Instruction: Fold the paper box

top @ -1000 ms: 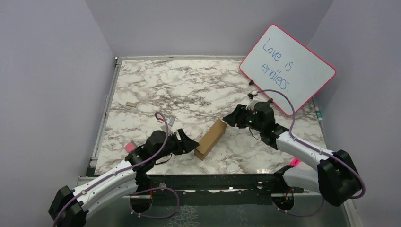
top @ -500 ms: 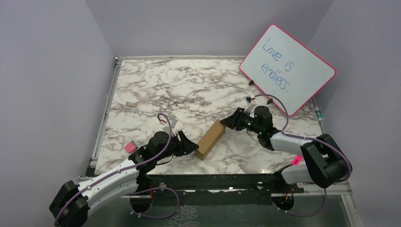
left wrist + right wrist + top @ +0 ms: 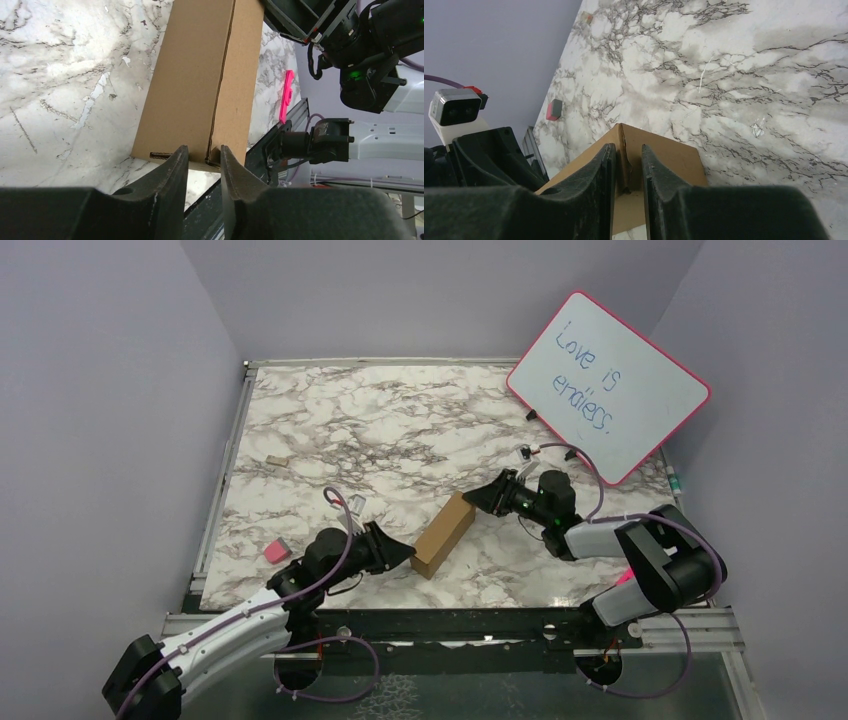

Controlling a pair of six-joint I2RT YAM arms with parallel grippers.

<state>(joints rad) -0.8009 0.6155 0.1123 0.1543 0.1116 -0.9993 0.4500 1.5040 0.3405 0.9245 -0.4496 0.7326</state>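
Cardboard, plain and brown: the paper box lies closed up as a small oblong on the marble-patterned tabletop, near the front edge and roughly midway between the two arms. It lies slantwise, its near end turned toward the left arm and its far end toward the right arm.

The left pincer sits low over the tabletop, right at the near end of the box. From the left wrist, its two fingers stand only a little spread, with a narrow gap between them. The end edge of the box, with the long seam down its top face, lines up with that gap. The fingertips overlap the end edge, but the gap is far wider than the cardboard and nothing is clamped in it.

The right pincer meets the far end of the box. From the right wrist, its fingers are likewise slightly spread, and they straddle the upper corner of the box. A thin cardboard edge runs down between them, with brown surface showing on either side of it.

A pink block lies near the left front corner, and a tan scrap lies farther back on the left. A whiteboard with a pink rim leans at the right rear, with "Love is endless." handwritten on it.
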